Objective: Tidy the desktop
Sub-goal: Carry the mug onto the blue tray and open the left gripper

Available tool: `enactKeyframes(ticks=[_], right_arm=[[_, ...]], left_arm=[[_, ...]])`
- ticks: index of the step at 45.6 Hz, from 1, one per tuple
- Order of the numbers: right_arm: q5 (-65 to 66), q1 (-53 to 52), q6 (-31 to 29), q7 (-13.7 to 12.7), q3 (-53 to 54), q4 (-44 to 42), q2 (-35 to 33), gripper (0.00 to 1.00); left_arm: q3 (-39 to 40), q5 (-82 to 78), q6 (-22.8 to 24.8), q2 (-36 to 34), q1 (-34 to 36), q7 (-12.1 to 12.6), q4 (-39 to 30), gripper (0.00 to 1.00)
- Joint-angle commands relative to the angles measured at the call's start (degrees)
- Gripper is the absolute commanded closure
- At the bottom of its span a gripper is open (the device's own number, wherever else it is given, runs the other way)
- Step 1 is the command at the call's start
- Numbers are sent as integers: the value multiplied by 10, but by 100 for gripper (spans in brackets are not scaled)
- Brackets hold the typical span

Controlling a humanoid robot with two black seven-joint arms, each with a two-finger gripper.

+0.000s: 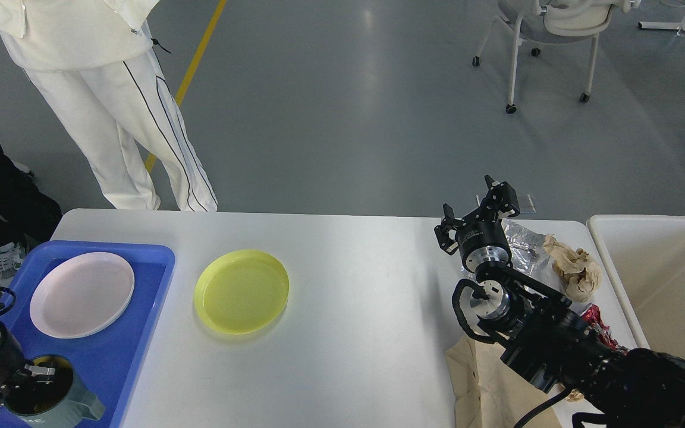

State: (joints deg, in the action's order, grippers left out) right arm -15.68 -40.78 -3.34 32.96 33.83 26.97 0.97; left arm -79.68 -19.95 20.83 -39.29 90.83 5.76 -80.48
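The desktop (366, 309) is a large white-grey tabletop. A yellow plate (241, 291) lies on its left half. My left gripper (26, 380) is at the bottom left, shut on the rim of a dark teal mug (51, 401), holding it low over the blue tray (152, 279). A pink plate (82, 294) lies in the tray. My right gripper (474, 207) is open and empty, raised over the right part of the desktop beside crumpled foil (525, 241), a brown paper ball (574, 264) and a red wrapper (603, 324).
A beige cloth (485, 380) lies under my right arm at the front edge. A cream-white bin (663, 279) stands to the right of the desktop. A person in white (110, 89) stands behind the far left corner. A chair (550, 30) is far back.
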Motion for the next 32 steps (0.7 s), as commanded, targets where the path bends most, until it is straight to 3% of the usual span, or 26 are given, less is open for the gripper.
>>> enactKeyframes(ticks=[1, 32], right_arm=[[0, 0, 0, 0, 0, 0, 0, 0], [0, 0, 0, 0, 0, 0, 0, 0]], left_arm=[[0, -11, -45, 0, -54, -19, 28, 100], [29, -1, -73, 4, -85, -16, 90, 100]])
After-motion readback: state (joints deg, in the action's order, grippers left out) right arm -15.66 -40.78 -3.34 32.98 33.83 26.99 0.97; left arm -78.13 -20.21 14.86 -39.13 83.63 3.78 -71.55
